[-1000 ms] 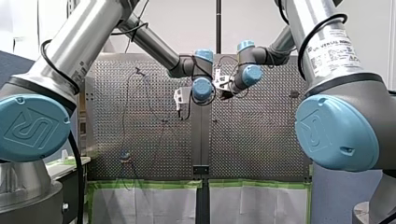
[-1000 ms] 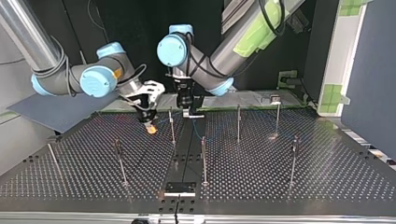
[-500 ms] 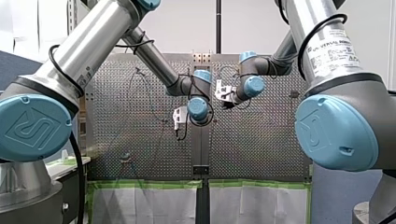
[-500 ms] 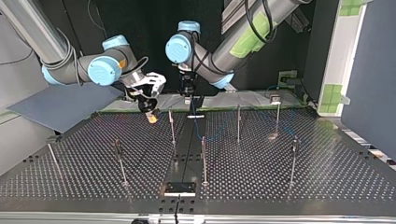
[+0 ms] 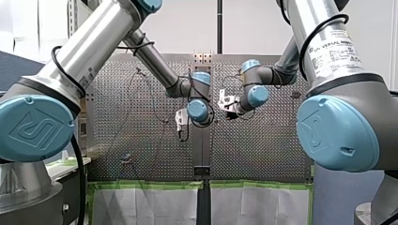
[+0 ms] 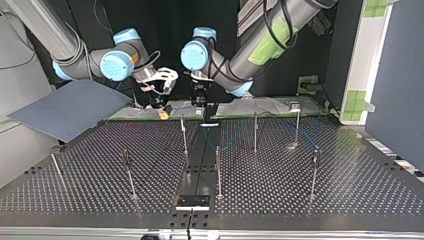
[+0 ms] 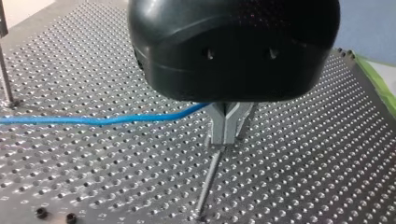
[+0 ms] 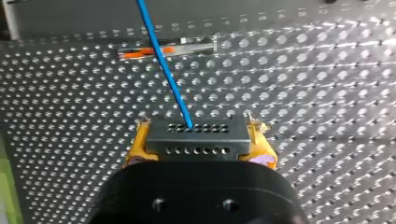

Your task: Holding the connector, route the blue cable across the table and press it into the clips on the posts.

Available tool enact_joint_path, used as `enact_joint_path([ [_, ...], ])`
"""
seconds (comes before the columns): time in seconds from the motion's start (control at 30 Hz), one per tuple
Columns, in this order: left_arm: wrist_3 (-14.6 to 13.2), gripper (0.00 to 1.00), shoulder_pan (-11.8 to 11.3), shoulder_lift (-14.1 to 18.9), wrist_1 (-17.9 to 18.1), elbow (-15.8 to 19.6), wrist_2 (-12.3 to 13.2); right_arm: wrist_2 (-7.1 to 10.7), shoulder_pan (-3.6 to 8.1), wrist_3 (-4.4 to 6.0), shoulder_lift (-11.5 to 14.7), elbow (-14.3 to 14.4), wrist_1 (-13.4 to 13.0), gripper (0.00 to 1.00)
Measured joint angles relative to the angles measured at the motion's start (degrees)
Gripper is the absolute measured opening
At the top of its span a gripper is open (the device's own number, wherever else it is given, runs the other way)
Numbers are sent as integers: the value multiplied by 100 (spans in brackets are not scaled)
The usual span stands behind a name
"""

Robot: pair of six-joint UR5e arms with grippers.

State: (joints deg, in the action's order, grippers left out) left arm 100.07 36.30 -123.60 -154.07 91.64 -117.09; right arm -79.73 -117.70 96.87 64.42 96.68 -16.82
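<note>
Left pincer (image 5: 180, 131), right pincer (image 5: 232, 113) close together over tabletop (image 5: 263, 150) centre; right at 2 o'clock of left. Thin cable (image 5: 124, 122) at 9 o'clock.

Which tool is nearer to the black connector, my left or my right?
Right. My right tool holds the connector between its yellow pads. My left tool is apart from it, shut on the blue cable.

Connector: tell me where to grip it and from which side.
Grip the connector by its two short ends, coming from behind, opposite the face where the cable leaves. It is a flat block, so that hold sits square and leaves the cable free; my right pincer grips it so.
</note>
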Motion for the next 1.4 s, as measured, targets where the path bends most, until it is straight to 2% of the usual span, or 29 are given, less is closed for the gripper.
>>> enact_joint_path([
  [0.2, 5, 0, -40, -171, 109, -13, 92, 9, 38, 215, -12, 316, -273, 0],
  [0.37, 10, 0, -38, -191, 183, -39, 190, 18, 118, 326, -31, 569, -460, 0],
  [0.57, 12, 0, -42, -198, 258, -41, 340, 92, 248, 457, -69, 634, -683, 0],
  [0.9, 33, 0, -75, -280, 326, -102, 419, 426, 479, 498, -117, 441, -732, 0],
  [1.17, 61, 0, -92, -601, 248, -458, 309, 611, 629, 481, -350, 300, -728, 0],
  [1.4, 73, 0, -183, -640, 154, -744, 211, 773, 720, 468, -427, 171, -728, 0],
])
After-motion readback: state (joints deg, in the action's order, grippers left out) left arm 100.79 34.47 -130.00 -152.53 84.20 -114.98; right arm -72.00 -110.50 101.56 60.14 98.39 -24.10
